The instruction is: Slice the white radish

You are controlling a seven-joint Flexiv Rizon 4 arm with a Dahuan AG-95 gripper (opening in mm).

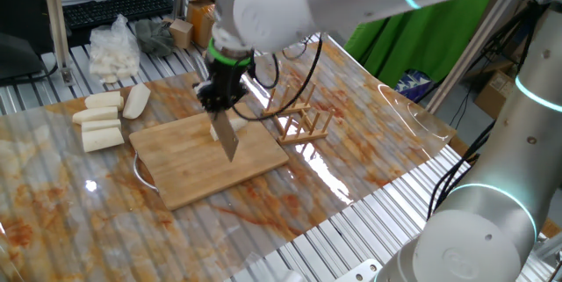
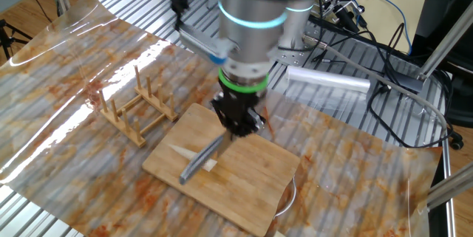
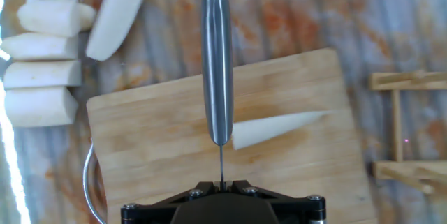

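Observation:
The white radish (image 3: 276, 128) is a short tapered cream-white piece lying on the bamboo cutting board (image 3: 154, 133), with its point toward the right. My gripper (image 3: 222, 182) is shut on a steel knife (image 3: 217, 56) that reaches out over the board. The knife crosses the radish's thick left end. In one fixed view the gripper (image 1: 224, 97) stands above the board (image 1: 189, 172) with the knife (image 1: 228, 140) angled down onto it, and the radish is partly hidden behind the blade. In the other fixed view the knife (image 2: 201, 159) lies across the radish (image 2: 177, 149) below the gripper (image 2: 238, 122).
Several thick cream-white chunks (image 1: 101, 115) lie left of the board, and a clear bag of white pieces (image 1: 114, 49) sits behind them. A wooden rack (image 1: 303, 124) stands right of the board. A metal ring (image 3: 87, 175) pokes out under the board's left edge.

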